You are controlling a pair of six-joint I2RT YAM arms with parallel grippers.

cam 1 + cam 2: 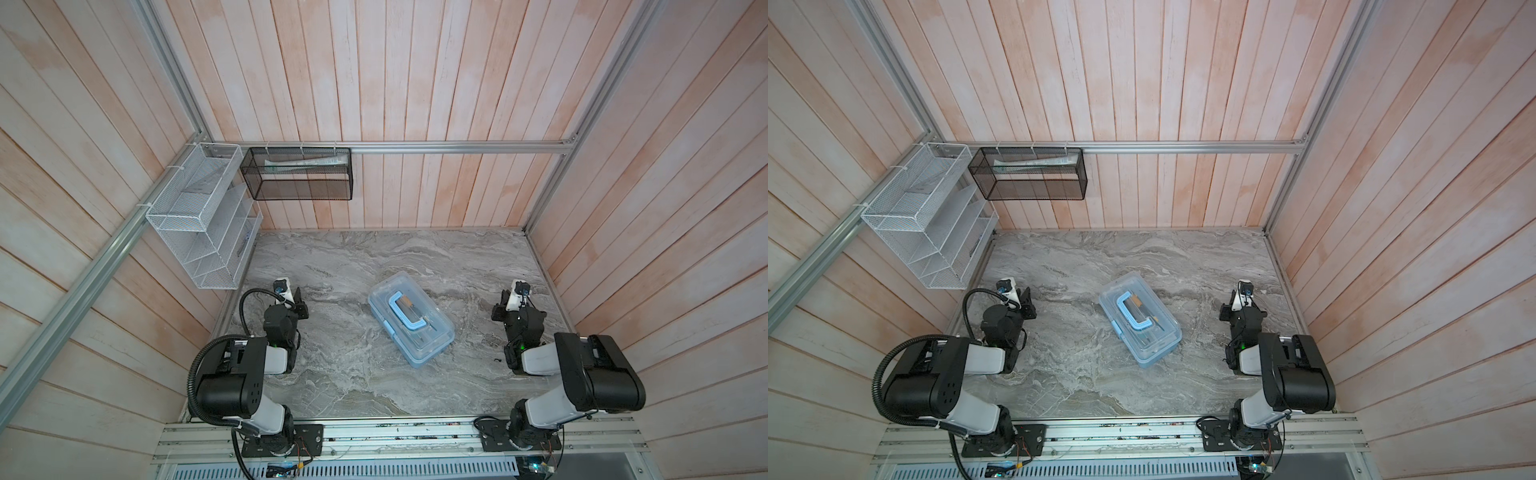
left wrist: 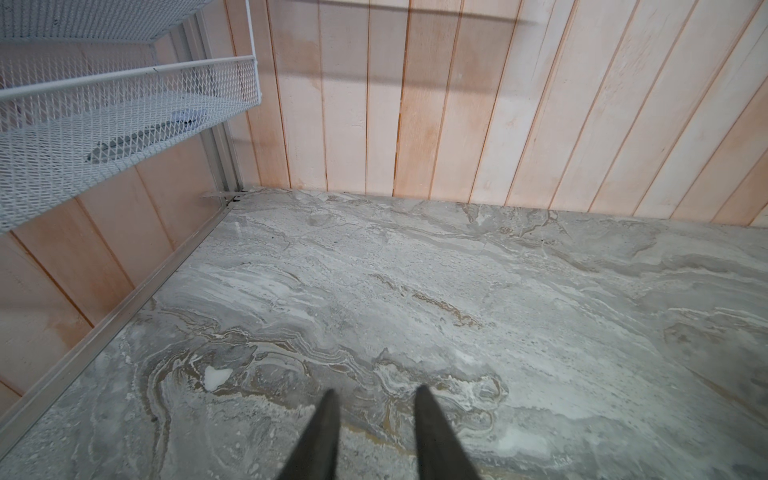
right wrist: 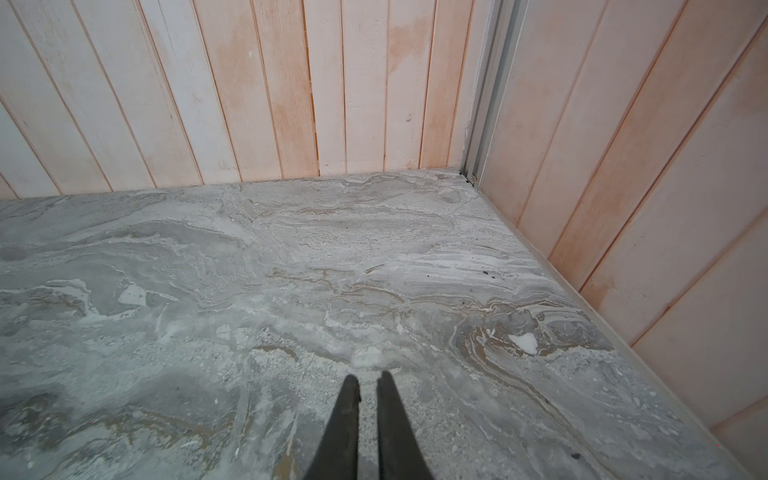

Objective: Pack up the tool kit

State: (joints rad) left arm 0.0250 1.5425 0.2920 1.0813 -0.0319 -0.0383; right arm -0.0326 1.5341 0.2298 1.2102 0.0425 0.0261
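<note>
The tool kit (image 1: 411, 318) (image 1: 1140, 318), a light blue box with a clear lid and blue handle, lies closed and askew in the middle of the marble table in both top views. Small tools show dimly through its lid. My left gripper (image 1: 300, 308) (image 2: 376, 390) hovers over bare table well to the left of the box, open, with nothing between its fingers. My right gripper (image 1: 498, 311) (image 3: 369, 376) hovers far to the right of the box. Only a narrow slit of table shows between its fingers, and it holds nothing. Neither wrist view shows the box.
A white wire mesh rack (image 1: 199, 220) (image 2: 124, 104) hangs on the left wall above the table's back left corner, with a dark item on a shelf. A black mesh basket (image 1: 299, 174) hangs on the back wall. Wooden walls enclose three sides of the table (image 1: 374, 257).
</note>
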